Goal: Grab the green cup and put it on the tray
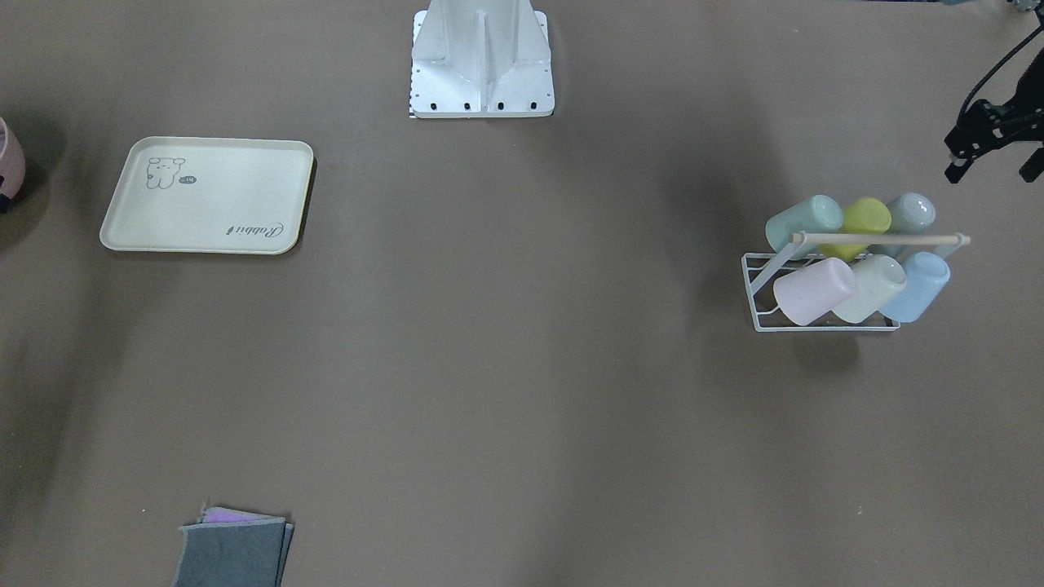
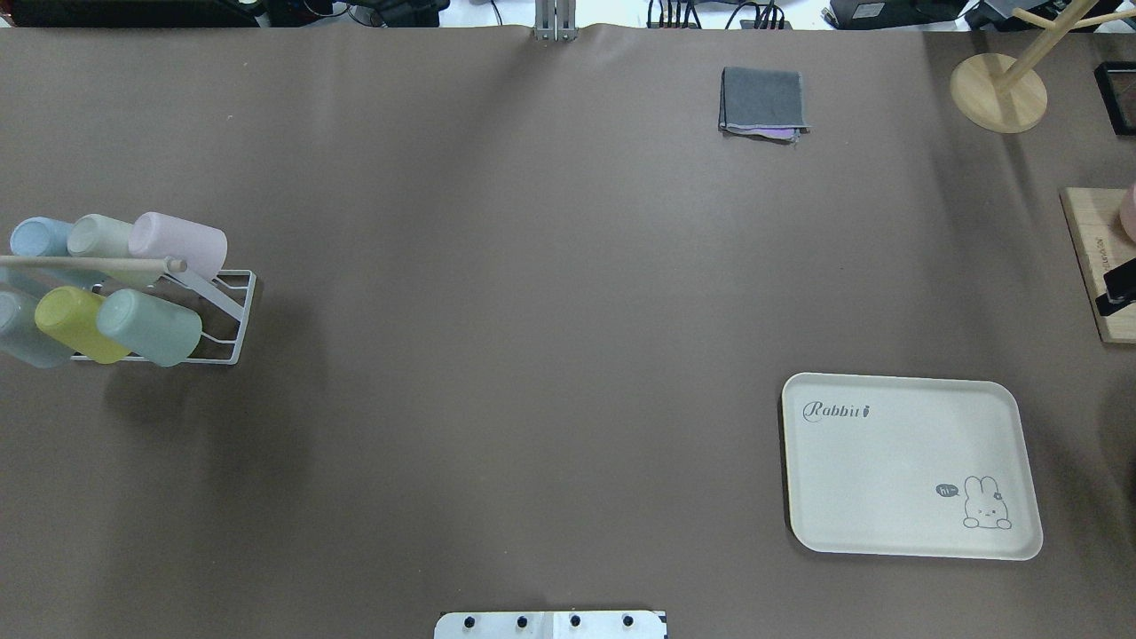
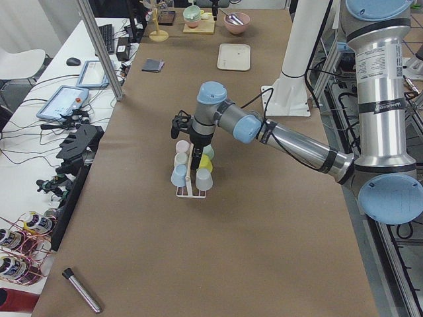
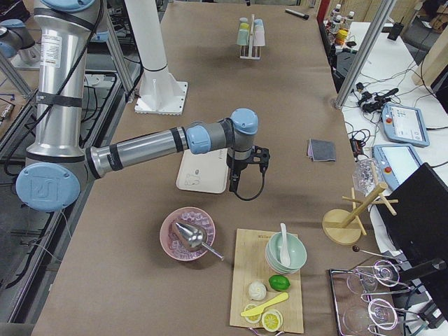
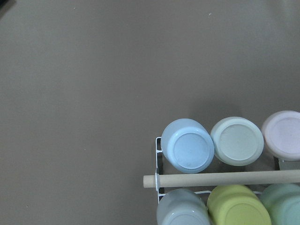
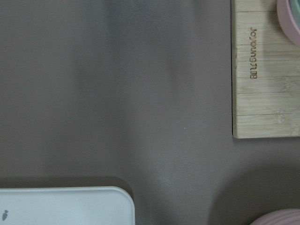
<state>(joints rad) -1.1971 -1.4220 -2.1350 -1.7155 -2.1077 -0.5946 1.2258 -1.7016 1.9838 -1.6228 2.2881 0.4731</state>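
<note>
Nothing is done yet, by my read. On the table (image 2: 532, 311), the tray (image 2: 887, 461) lies bare toward the robot-side right corner. The wire rack (image 2: 232, 319) at the left edge holds the green cup (image 2: 151, 327) upside down, just beside the lime cup (image 2: 75, 321). The wooden bar (image 2: 89, 263) may crowd a grasp. The left gripper (image 1: 993, 163) hangs near the rack, fingers seemingly apart. The right gripper (image 4: 232, 183) is open, too.
</note>
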